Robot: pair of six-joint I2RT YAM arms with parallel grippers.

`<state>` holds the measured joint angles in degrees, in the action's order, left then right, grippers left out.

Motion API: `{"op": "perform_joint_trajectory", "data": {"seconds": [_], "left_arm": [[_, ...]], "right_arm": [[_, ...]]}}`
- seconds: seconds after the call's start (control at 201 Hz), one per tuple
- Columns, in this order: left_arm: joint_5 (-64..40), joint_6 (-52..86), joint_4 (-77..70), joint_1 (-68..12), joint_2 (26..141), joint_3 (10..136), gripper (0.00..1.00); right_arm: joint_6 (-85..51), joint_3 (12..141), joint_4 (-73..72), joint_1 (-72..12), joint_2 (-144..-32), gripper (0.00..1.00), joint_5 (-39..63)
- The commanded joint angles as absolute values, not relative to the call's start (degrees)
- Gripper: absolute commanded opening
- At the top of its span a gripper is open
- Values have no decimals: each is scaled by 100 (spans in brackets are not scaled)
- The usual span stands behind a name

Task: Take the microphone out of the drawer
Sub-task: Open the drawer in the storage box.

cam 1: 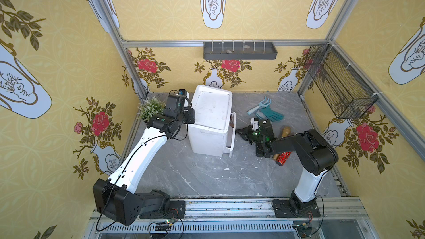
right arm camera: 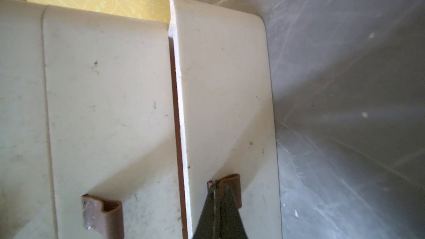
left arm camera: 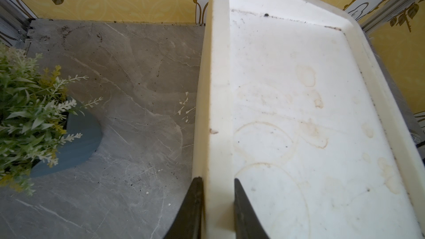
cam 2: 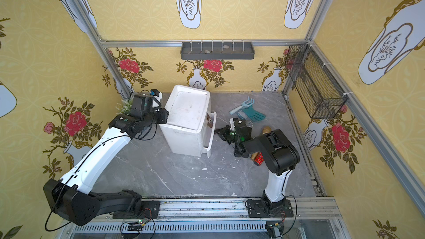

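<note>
The white drawer cabinet (cam 1: 211,111) stands at the back middle of the grey table. One drawer front (right arm camera: 225,88) sits slightly out from the cabinet, also seen in both top views (cam 1: 234,134) (cam 2: 212,129). My right gripper (right arm camera: 217,183) is shut on that drawer's brown handle (right arm camera: 233,178) and reaches in from the right (cam 1: 239,132). My left gripper (left arm camera: 217,180) is shut on the raised rim of the cabinet's top (left arm camera: 216,111), at its left side (cam 1: 190,120). The microphone is hidden; the gap behind the drawer front shows only a thin dark slit.
A second brown handle (right arm camera: 102,212) sits on the neighbouring drawer. A potted plant (cam 1: 150,109) stands left of the cabinet. A blue rake (cam 1: 259,105), a teal glove (cam 1: 272,114) and a gold and red glitter object (cam 1: 282,158) lie to the right. A wire basket (cam 1: 338,83) hangs on the right wall.
</note>
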<state>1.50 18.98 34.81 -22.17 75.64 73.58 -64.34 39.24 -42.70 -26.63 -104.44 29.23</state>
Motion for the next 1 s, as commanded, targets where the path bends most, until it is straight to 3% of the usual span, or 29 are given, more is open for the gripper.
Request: {"op": "perform_joint_trajectory", "data": {"seconds": [0.0,0.991], "left_arm": [[-328,1942,3916,-2249,7660,7277,0],[-312,1986,3905,-2249,7640,7277,0]], "right_arm": [[-6148,3921,-3254,-2595,-10276,0,2347],[-5591,3776,-1088,-2040,-9186,0,1348]]}}
